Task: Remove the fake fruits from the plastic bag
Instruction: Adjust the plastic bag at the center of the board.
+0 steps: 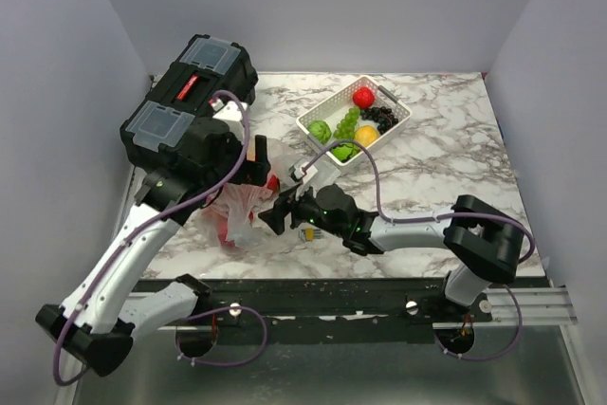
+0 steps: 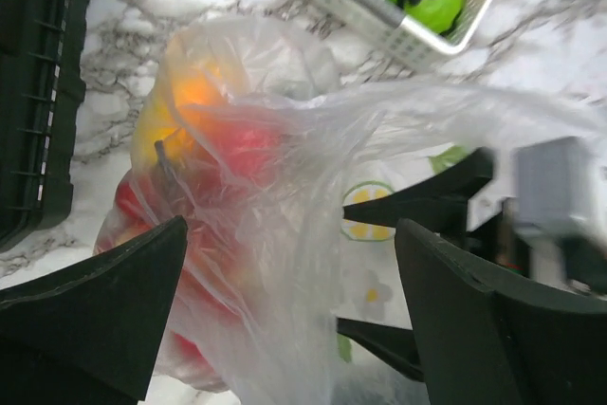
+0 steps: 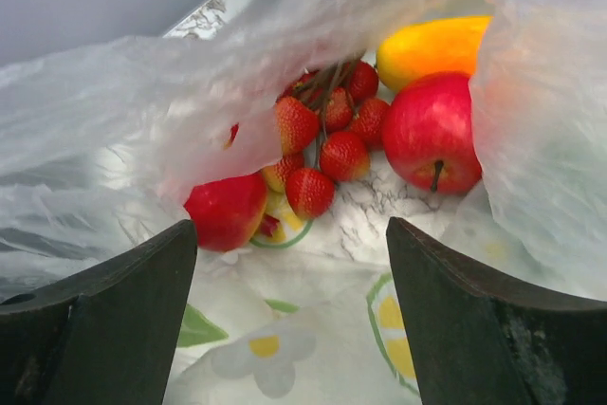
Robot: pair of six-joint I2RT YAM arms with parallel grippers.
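Both arms' jaws are gaping at the thin clear plastic bag (image 2: 285, 130). Closing is risking pinching film instead of glossy red strawberries (image 3: 327, 154).

Thin crinkly clear plastic bag (image 3: 142, 101); glossy plastic fruits (image 3: 432, 130); polished marble-look table (image 1: 446, 139)

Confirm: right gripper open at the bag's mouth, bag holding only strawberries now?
Not only strawberries. The right wrist view shows the plastic bag also holding a red apple and a yellow-orange fruit beside the strawberries; the right gripper is open at its mouth.
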